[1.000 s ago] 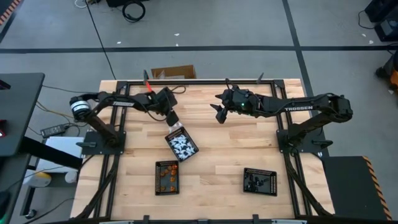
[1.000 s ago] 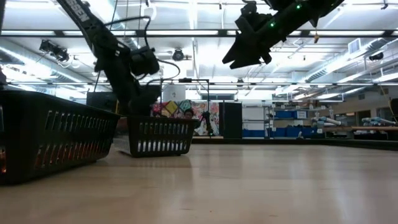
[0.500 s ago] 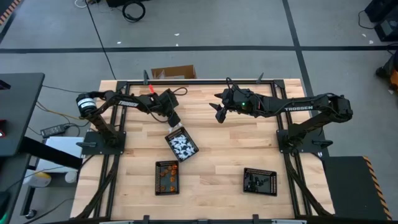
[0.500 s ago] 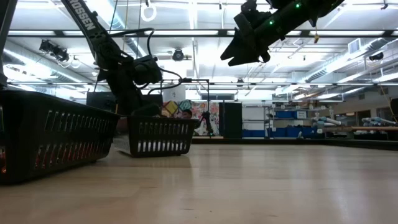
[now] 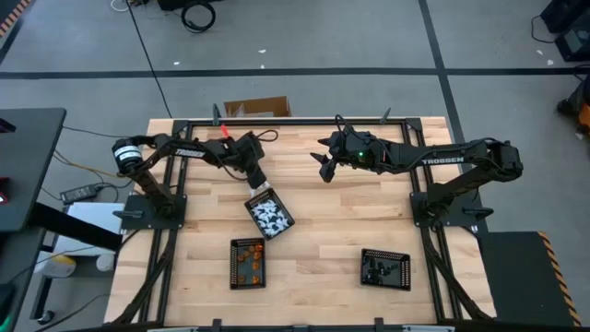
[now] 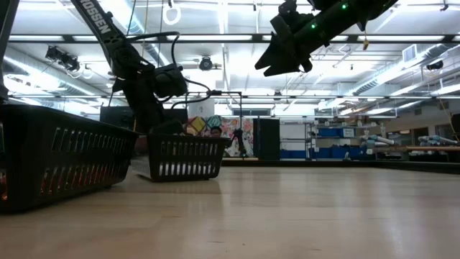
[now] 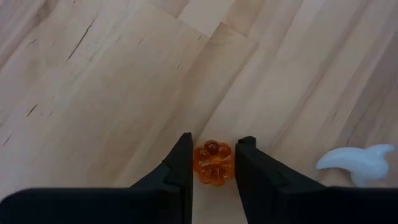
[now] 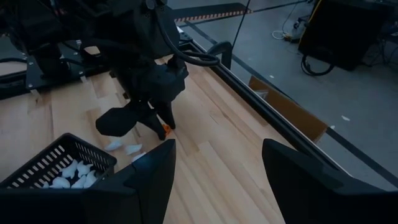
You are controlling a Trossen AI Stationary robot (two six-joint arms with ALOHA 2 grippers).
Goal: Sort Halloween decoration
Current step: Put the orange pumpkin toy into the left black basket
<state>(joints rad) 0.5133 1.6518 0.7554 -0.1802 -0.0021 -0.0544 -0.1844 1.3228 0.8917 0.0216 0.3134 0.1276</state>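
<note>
Orange pumpkin piece lies on the bare tabletop, squarely in the gap of the left tool. Round, no long axis to speak of; fingers flank it at 9 and 3 o'clock, narrowed to just beside it, contact not confirmed, piece not lifted. White ghost-like piece sits apart at 3 o'clock, outside the fingers.

High view: left tool works at 11 o'clock of the tray of white pieces. Tray with orange pieces lies at 6 o'clock, judged the destination.

Right tool hangs part open and empty above mid-table, farther off.
</note>
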